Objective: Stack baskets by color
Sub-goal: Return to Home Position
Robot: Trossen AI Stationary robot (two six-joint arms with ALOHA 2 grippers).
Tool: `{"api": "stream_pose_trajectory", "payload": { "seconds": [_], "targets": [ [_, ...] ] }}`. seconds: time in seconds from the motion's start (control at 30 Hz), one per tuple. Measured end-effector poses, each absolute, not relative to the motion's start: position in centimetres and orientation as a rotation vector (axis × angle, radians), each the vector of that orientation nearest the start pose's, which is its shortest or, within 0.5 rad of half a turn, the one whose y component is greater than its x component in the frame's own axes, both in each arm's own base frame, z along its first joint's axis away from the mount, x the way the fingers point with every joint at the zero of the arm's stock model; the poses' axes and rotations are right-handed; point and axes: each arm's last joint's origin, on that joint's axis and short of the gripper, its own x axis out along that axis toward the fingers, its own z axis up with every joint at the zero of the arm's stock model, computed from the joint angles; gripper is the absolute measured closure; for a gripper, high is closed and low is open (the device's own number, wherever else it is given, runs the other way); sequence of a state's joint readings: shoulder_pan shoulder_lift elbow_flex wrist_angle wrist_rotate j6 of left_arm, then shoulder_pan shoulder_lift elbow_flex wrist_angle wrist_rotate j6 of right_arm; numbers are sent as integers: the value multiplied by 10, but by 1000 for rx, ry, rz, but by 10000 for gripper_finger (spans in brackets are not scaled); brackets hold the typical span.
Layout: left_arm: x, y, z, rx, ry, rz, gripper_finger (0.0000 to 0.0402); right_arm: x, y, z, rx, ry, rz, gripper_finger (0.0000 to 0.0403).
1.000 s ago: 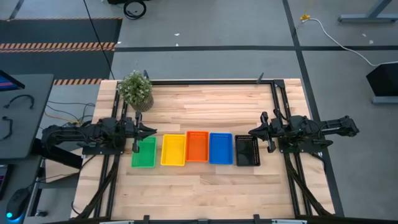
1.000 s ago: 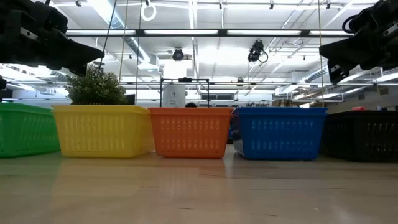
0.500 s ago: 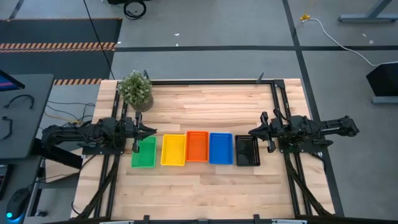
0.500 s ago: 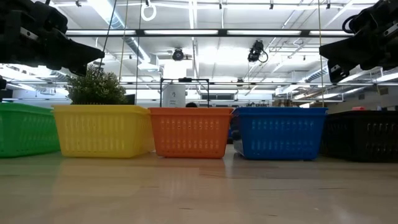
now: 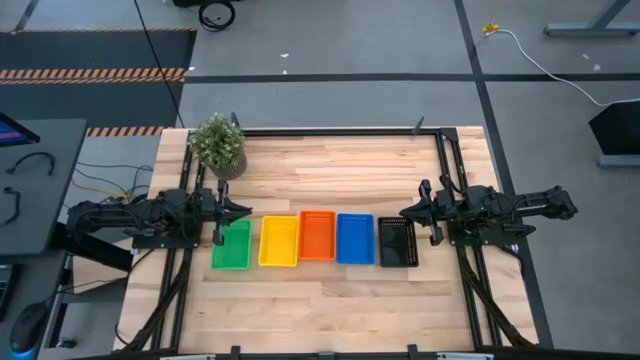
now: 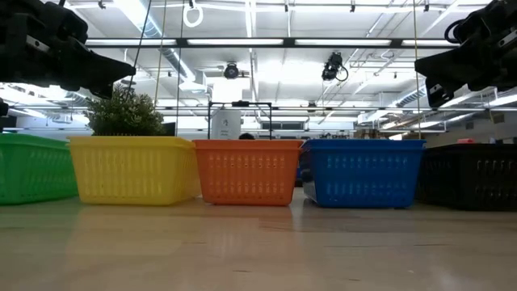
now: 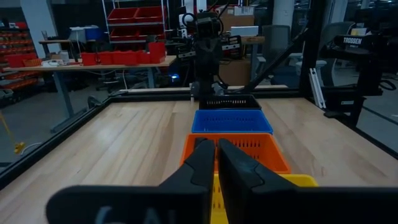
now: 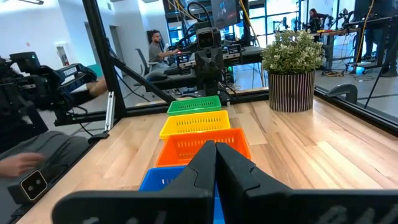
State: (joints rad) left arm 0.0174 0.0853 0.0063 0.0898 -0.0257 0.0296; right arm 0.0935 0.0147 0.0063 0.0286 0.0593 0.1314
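bright ceiling strip lights (image 6: pixel 149 20) glare overhead (left wrist view dimmer).

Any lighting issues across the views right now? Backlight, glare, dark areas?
Low view: ceiling lights silhouette left gripper and right gripper; table mirrors the yellow basket faintly. Left wrist view: room dim, blue basket well lit. High view: even, no hard shadows.

Round your table you've got a grey concrete floor (image 5: pixel 330 50) w/ dark tape lines, a black mat w/ orange hazard stripes (image 5: pixel 90 73) beyond the left side, a white cable (image 5: pixel 540 55) beyond the right, ceiling strip lights (image 6: pixel 137 16) overhead, red storage bins (image 7: pixel 118 58) on a workbench & a person (image 8: pixel 158 46) seated at a desk.
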Motion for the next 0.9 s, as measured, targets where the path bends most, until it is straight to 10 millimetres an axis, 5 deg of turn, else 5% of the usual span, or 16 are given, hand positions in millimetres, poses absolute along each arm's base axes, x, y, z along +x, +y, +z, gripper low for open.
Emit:
{"api": "stream_pose_trajectory", "payload": {
  "seconds": [0.9],
  "targets": [
    [103,3,168,30,-10,43,366,98,7,167,133,-18,36,389]
  ]
}}
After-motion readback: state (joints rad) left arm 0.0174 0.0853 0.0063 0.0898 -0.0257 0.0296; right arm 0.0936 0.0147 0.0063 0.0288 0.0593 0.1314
